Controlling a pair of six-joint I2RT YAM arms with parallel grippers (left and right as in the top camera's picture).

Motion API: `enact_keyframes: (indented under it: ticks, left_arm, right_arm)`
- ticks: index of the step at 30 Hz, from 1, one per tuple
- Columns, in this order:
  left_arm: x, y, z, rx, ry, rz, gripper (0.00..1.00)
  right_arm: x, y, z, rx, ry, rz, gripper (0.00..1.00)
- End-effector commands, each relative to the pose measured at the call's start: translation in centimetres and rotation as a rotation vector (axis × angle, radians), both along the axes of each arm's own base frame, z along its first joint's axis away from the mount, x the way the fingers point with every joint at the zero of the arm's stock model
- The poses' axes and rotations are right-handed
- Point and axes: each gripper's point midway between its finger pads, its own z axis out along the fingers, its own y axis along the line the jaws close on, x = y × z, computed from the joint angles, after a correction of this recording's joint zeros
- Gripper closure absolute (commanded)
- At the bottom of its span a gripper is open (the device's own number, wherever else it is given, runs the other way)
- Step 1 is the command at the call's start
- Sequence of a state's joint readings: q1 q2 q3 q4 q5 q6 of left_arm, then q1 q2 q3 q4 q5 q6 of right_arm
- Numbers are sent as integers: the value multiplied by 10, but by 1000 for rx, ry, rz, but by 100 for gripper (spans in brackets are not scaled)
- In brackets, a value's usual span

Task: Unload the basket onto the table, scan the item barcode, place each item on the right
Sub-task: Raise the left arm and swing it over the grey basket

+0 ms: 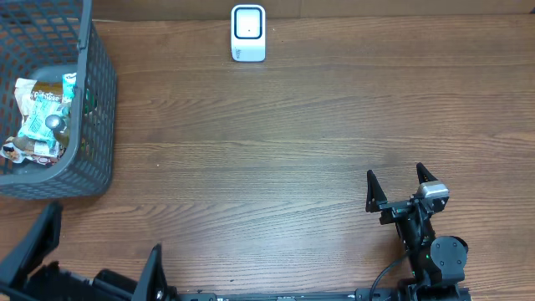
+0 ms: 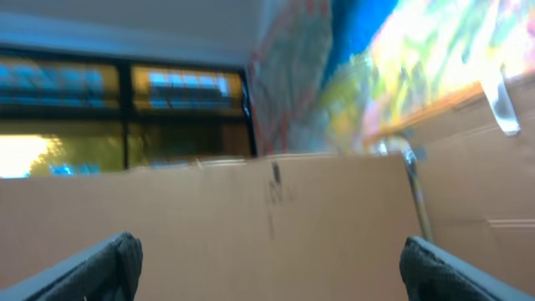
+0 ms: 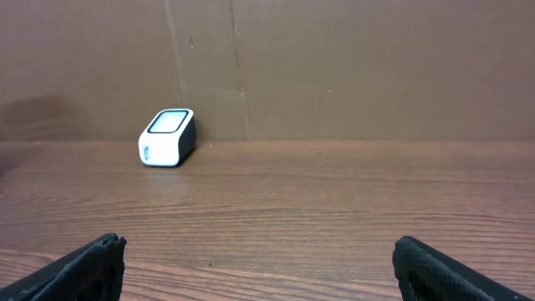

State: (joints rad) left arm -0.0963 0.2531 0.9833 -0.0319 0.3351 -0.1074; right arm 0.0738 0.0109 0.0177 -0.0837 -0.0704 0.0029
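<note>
Layout before pickup: packaged item [image 1: 38,117] lies in the plastic basket [image 1: 99,109] at far left, not yet grasped; scanner [image 1: 248,33] sits at the far edge, window upward to read presented barcodes. Left gripper [image 1: 94,252] and right gripper [image 1: 399,182], both spread wide and empty, are above the table.

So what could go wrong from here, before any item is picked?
The packets lie crowded in the basket, so the open left gripper may snag the mesh wall or lift two at once. The scanner stands at the far edge of the table; a packet's barcode could easily face away from its window.
</note>
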Motion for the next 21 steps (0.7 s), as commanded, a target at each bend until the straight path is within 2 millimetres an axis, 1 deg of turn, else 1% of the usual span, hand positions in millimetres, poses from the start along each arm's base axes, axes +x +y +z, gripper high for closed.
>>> enact_keyframes:
  ticks: [1, 6, 11, 16, 21]
  left_arm:
    - [11, -22, 14, 111, 47, -86, 0]
    - [29, -40, 20, 178, 162, -182, 0]
    - [51, -56, 15, 228, 310, -282, 0]
    - [80, -64, -2, 252, 470, -324, 0]
    - [110, -67, -31, 247, 636, -340, 0]
  right_arm:
    - [0, -1, -2, -5, -2, -6, 0]
    - [0, -1, -2, -4, -2, -6, 0]
    - [0, -1, -2, -5, -2, -6, 0]
    - [0, -1, -2, -4, -1, -6, 0]
    - [0, -1, -2, -5, -2, -6, 0]
